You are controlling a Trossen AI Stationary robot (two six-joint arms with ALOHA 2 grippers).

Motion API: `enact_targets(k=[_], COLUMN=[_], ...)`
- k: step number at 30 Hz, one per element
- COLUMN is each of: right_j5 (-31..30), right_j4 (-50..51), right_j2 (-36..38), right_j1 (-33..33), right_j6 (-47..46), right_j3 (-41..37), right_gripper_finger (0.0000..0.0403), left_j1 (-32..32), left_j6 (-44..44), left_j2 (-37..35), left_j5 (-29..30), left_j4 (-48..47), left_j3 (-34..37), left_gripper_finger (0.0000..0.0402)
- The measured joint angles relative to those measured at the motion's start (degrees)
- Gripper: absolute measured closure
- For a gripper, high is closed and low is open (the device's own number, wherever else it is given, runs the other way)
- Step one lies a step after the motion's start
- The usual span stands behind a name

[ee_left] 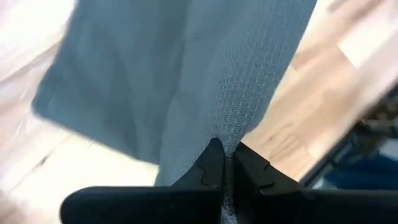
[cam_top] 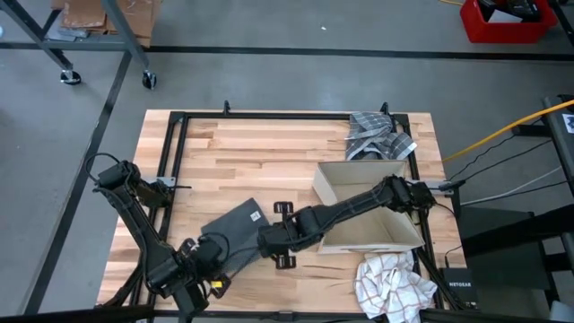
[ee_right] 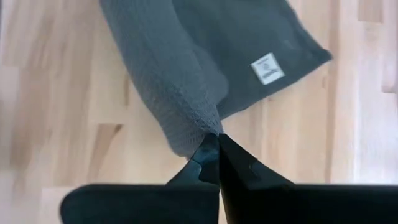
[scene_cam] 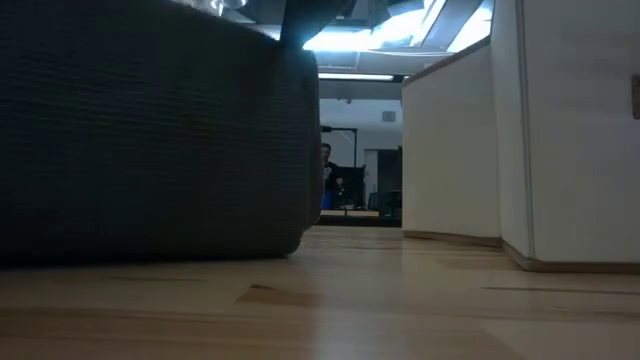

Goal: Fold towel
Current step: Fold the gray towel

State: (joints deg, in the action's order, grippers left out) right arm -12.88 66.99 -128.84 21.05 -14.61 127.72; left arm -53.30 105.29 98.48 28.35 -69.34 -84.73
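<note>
towel looming closest, hanging over table near its front edge | left gripper pinching towel's fabric | right gripper clamping another towel edge | box sitting just beside, to right

Both arms are reaching low toward the table's near edge, left gripper and right gripper each pinching cloth, fingers clamped tight.
</note>
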Motion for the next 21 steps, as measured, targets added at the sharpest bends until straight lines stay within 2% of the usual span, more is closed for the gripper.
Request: enact_targets(k=[6,13,16,21], right_j5=[0.0,0.5,0.8,3.5], right_j4=[-0.5,-4.6,-5.0,-4.3], right_j2=[0.0,0.0,0.0,0.0], right_j1=[-3.6,-7.3,-8.5,-8.7], right_j6=[2.1,6.0,6.0,6.1], right_j3=[0.0,0.0,0.0,0.0], right_gripper_finger=[0.0402,0.0402,0.0402,0.0402], left_j1=[0.0,-0.1,0.2,0.2], left_j6=[8.3,12.5,13.9,11.1], left_j2=[0.0,0.6,1.9,2.7], left_j5=[0.2,-0.5,-0.7,-1.0], left_j4=[-7.2,-14.4,-14.4,-7.9], left_j3=[0.0,0.0,0.0,0.0], left_gripper_finger=[0.0400,0.0400,0.0400,0.0400])
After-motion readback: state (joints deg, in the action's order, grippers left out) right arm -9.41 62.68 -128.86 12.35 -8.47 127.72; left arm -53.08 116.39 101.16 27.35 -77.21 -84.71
